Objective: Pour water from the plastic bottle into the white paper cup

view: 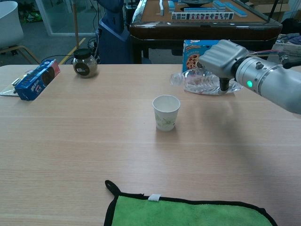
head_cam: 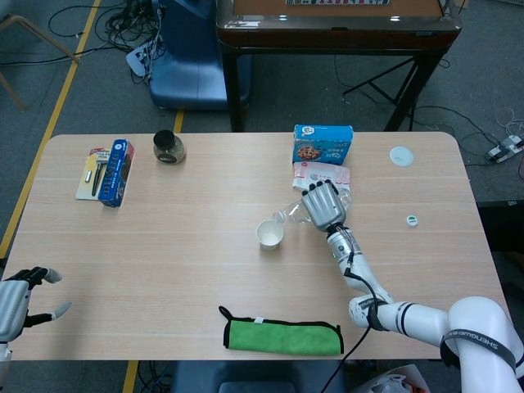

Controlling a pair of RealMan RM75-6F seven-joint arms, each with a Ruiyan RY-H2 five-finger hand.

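Observation:
A white paper cup (head_cam: 269,235) (view: 166,112) stands upright near the table's middle. My right hand (head_cam: 322,205) (view: 219,58) grips a clear plastic bottle (view: 200,81) (head_cam: 291,214), tipped almost level. The bottle's open mouth points left, above and just right of the cup's rim. No stream of water shows. My left hand (head_cam: 23,296) hangs at the table's near left edge, fingers apart and holding nothing. It does not show in the chest view.
A green cloth (head_cam: 283,336) (view: 188,212) lies at the front edge. A blue cookie box (head_cam: 322,143) and pink packet (head_cam: 320,174) lie behind my right hand. A dark jar (head_cam: 169,147), a blue box (head_cam: 115,172), a small bottle cap (head_cam: 413,219) and a round lid (head_cam: 401,155) are scattered on the table.

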